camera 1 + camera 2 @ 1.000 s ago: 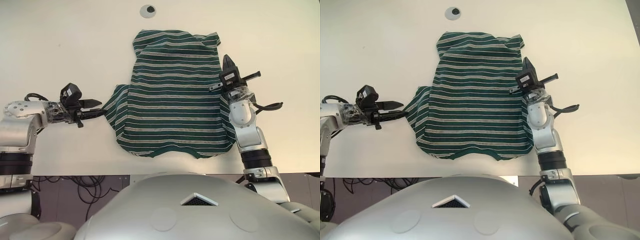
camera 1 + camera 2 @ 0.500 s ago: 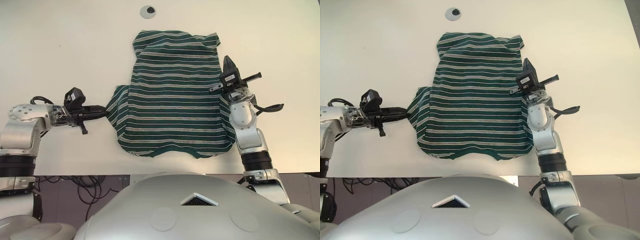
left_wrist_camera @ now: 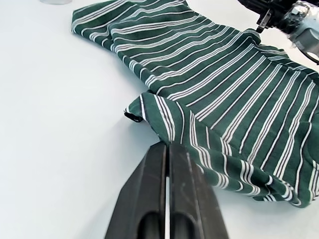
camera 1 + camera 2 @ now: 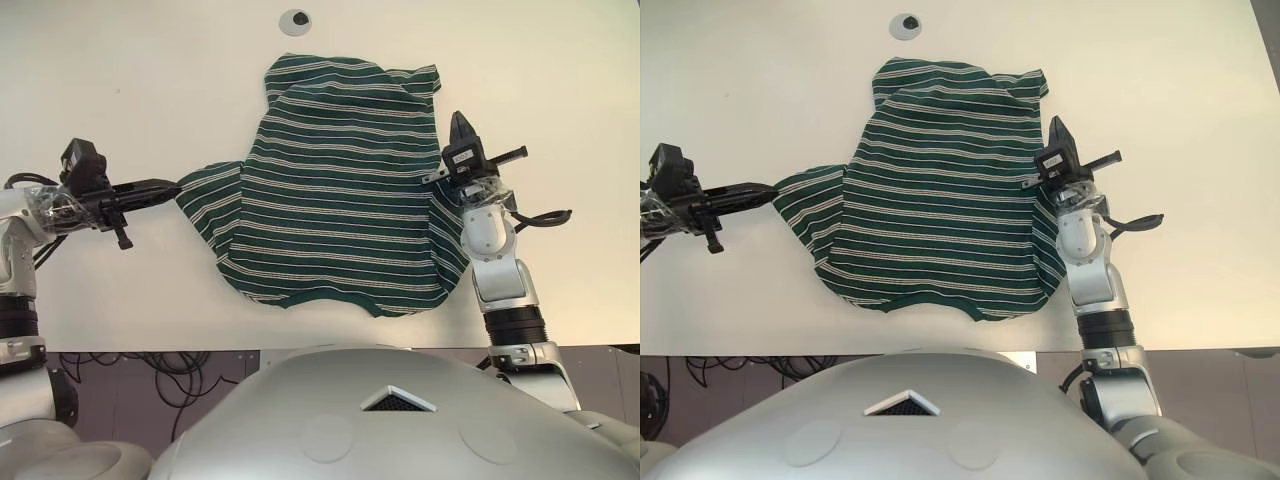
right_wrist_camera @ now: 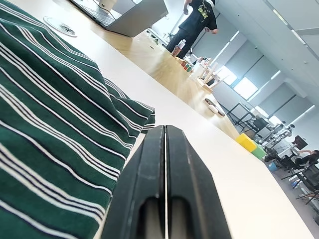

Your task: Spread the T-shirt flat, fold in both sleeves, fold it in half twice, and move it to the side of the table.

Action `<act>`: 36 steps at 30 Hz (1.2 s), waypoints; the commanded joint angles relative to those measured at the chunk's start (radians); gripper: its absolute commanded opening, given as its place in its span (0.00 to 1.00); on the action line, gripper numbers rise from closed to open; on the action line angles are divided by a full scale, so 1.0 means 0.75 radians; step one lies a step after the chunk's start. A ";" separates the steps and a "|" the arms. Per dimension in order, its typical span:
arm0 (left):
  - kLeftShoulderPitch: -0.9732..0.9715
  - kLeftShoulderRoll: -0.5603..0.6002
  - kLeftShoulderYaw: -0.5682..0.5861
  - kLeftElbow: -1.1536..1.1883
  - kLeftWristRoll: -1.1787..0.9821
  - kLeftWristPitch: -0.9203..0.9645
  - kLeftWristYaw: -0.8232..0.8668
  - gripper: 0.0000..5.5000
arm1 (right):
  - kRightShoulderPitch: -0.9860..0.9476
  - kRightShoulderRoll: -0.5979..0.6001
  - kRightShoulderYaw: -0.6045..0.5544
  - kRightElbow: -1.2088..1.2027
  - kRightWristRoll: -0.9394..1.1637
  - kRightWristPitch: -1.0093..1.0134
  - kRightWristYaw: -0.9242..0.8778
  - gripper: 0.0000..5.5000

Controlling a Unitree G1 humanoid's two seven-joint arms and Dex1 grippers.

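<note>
Two end effectors sit at the sides of the T-shirt (image 4: 340,190), which lies in the middle of the worktop (image 4: 120,80), green with thin white stripes and not yet flat. The left end effector (image 4: 170,186) has its fingers pressed together on the edge of the left sleeve (image 4: 210,195), and the sleeve sticks out to that side. The right end effector (image 4: 459,125) is just beside the shirt's right edge with its fingers pressed together too; I cannot tell if any cloth is caught between them. The far end of the shirt is bumpy and one corner (image 4: 420,80) looks folded over. The cloth looks soft, thin and light, so I think it will bend and slide easily and will not keep a shape by itself. It will likely drag along the worktop if pulled from one spot. Good places to take hold look like the sleeve ends, the corners and the edges, where the cloth is thin enough to pinch, with both sides pulled gently apart so the wrinkles go away
</note>
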 commanded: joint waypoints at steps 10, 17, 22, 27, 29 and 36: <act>0.089 -0.205 -0.284 -0.627 0.054 0.075 0.216 0.01 | -0.005 -0.026 -0.004 -0.029 -0.010 0.027 0.018 0.00; 0.119 -0.253 -0.505 -0.689 0.231 0.084 0.365 0.01 | 0.063 -0.013 -0.059 -0.122 0.088 0.099 0.086 0.00; 0.132 -0.306 -0.607 -0.622 0.359 0.105 0.502 0.10 | 0.338 0.040 -0.252 -0.507 0.594 0.472 0.327 0.11; 0.202 -0.344 -0.606 -0.655 0.350 0.074 0.583 0.23 | 0.692 -0.072 -0.428 -0.834 0.889 0.791 0.498 0.27; 0.213 -0.370 -0.587 -0.658 0.327 0.029 0.596 0.23 | 0.797 -0.108 -0.491 -0.888 0.946 0.863 0.550 0.33; 0.223 -0.392 -0.519 -0.742 0.265 -0.118 0.588 0.23 | 0.883 -0.140 -0.508 -0.855 1.040 0.993 0.641 0.38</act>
